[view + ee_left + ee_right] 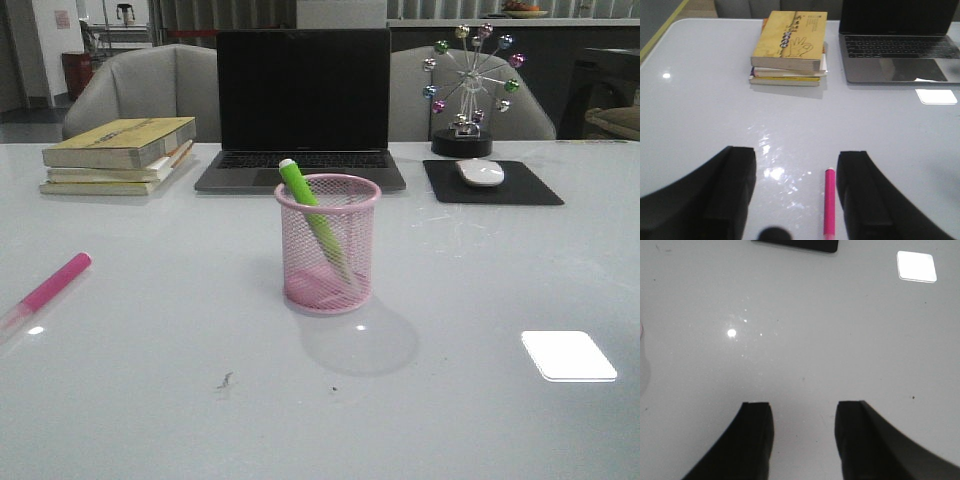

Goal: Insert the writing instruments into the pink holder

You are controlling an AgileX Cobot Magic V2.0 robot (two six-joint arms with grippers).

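Note:
The pink holder stands upright in the middle of the table, and the lime green marker leans inside it with its end above the rim. On the table at the far left lies the hot pink marker, its pale cap end toward the front edge. In the left wrist view that pink marker lies between the fingers of my open left gripper, close to one finger and apart from it. My right gripper is open over bare table. Neither gripper shows in the front view.
A stack of books sits at the back left, a laptop behind the holder, and a mouse on a black pad with a ferris-wheel ornament at the back right.

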